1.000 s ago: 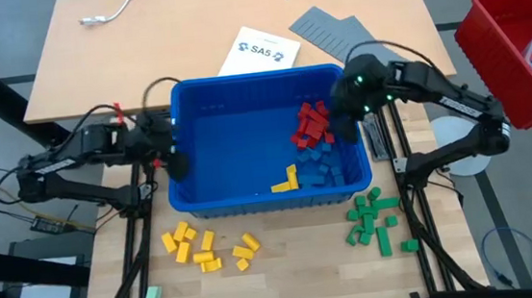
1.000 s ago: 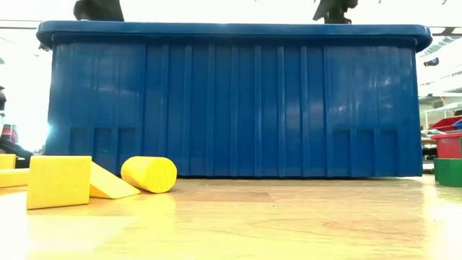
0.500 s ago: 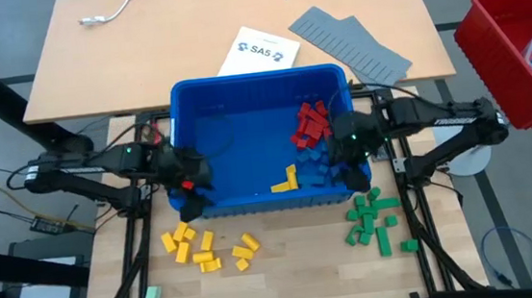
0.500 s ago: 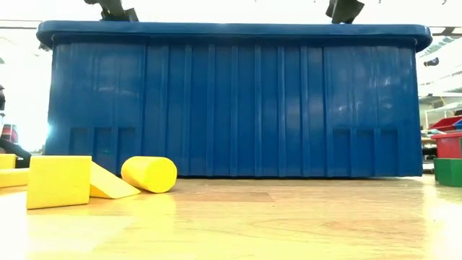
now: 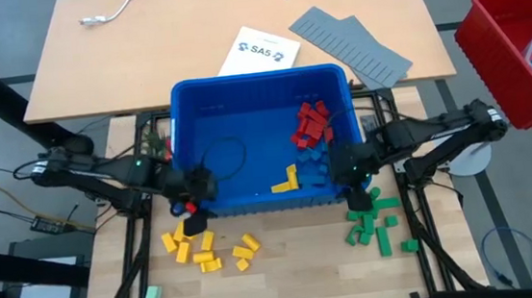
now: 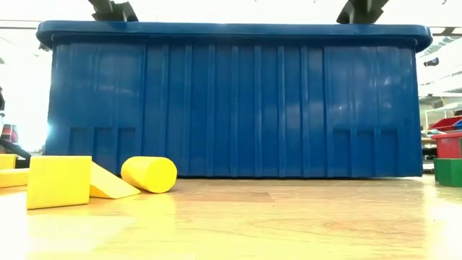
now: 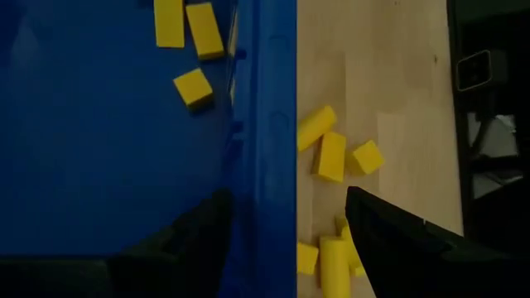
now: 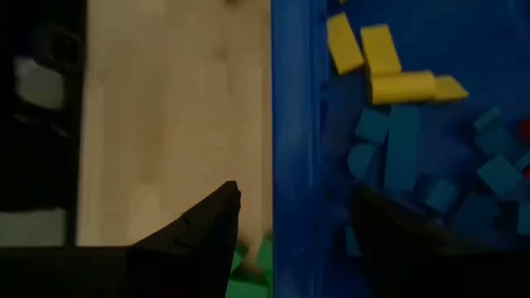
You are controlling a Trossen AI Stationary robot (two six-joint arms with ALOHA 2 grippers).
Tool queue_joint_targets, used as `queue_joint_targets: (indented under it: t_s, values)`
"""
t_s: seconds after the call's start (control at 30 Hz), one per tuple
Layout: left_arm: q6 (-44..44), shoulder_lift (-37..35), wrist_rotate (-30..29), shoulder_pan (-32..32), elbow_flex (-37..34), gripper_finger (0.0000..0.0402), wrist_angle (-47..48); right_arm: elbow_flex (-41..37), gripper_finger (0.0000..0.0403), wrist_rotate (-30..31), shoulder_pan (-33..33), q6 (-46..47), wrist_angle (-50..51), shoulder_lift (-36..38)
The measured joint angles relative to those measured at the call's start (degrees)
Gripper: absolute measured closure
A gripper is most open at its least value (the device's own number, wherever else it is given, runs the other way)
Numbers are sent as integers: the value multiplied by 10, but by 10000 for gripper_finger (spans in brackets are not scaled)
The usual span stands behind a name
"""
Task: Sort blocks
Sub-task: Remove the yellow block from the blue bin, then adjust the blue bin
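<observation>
Left gripper [image 5: 193,216] is hanging over the blue bin's [image 5: 252,204] front-left corner, fingers spread wide astride the wall, holding nothing. Yellow blocks [image 5: 207,248] are lying on the table just beside that corner, likely its sorted pile. Inside the bin, yellow pieces [image 5: 285,179] are sitting near the front wall, red blocks [image 5: 310,122] and blue blocks [image 5: 323,163] toward the right wall. Right gripper [image 5: 355,197] is straddling the front-right corner, fingers parted and empty, above the green blocks [image 5: 376,218] grouped on the table.

Overhead camera, table-level camera close against blue bin [image 6: 231,101], wrist cameras straddling its rim
</observation>
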State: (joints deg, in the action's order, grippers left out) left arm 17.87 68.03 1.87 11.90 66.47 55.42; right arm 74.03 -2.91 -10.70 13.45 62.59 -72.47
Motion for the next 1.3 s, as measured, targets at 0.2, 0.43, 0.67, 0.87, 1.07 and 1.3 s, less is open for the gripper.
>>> queue_joint_targets:
  t_s: [0.2,0.43,0.67,0.87,1.07,1.3]
  values:
    - [5,28,-61,30,1,159,9,-47,191,9,-11,-21,-13,0]
    - [2,73,-96,29,0,177,20,-88,194,26,-11,-26,-40,-1]
    - [-16,103,-102,30,2,324,18,-97,293,37,-11,-29,-42,-1]
    - [-17,105,-94,27,41,325,51,-84,326,51,-12,-23,-25,2]
    - [-13,100,-67,19,94,325,95,-2,328,28,-7,-12,27,-1]
    - [-49,99,-67,2,166,325,139,75,328,-8,22,11,85,0]
